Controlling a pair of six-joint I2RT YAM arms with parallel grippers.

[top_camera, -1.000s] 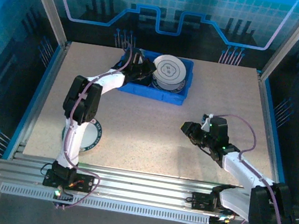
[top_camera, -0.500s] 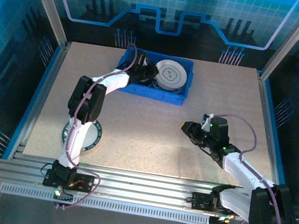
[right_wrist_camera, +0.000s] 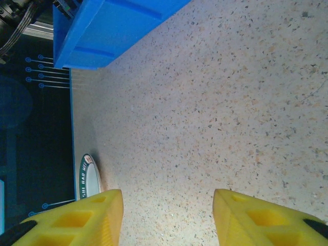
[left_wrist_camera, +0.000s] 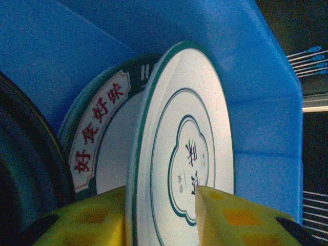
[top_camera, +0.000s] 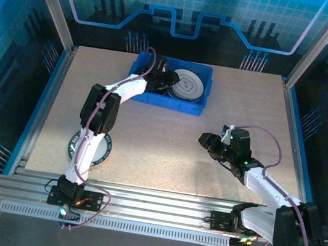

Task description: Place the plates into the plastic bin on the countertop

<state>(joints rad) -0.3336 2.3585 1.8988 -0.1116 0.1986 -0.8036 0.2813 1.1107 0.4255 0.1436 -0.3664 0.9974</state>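
Setting the white plate (left_wrist_camera: 179, 154) on the stack in the bin (left_wrist_camera: 266, 128) is, I judge, the step in hand. The left tool (left_wrist_camera: 160, 205) is inside the bin with one yellow finger on each side of that plate's rim. I cannot tell whether the fingers clamp the rim or stand just off it.

To finish well, I would spread the fingers wide and check that the plate lies flat on the one under it. Then I would draw back along the line of the fingers so the lower one does not tip the rim, and lift only once clear of the bin wall.

The right tool (right_wrist_camera: 168, 197) hangs over bare desk (right_wrist_camera: 215, 113), fingers apart, with nothing between them. One more plate (top_camera: 101, 147) lies on the desk by the left arm's base, well apart from the bin.

Writing: the plate under the white one (left_wrist_camera: 97, 133) has a dark green rim with a cream label of red Chinese characters. 好 occurs twice in it, and I am not sure of the rest. White letters further round that rim are cut off. The white plate has a dark character in a lobed frame at its centre, and the print beside it is too small to read.
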